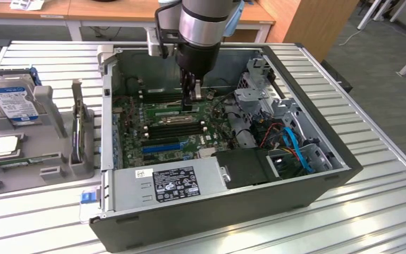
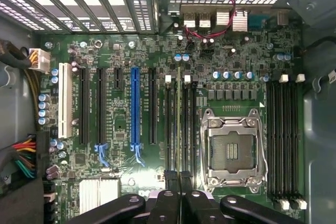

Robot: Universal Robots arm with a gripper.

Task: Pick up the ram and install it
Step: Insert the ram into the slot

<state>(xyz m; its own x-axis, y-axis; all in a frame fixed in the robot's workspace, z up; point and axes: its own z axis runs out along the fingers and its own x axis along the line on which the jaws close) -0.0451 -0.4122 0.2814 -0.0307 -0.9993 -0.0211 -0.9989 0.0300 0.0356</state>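
Inside the case [image 1: 259, 211], the gripper [image 2: 180, 176] is closed on the ram [image 2: 179, 124], which is held edge-on above the motherboard [image 2: 121, 51], beside the socket [image 2: 231, 145].

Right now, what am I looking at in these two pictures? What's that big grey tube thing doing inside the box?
The tube is a robot arm. One picture comes from a camera off the arm. The other comes from a camera on its wrist, looking down at the green board inside an open computer case. Its fingers seem to pinch one end of the ram, a thin green memory stick held above the slots. On the table, a grey holder carries a hard drive and a square chip.
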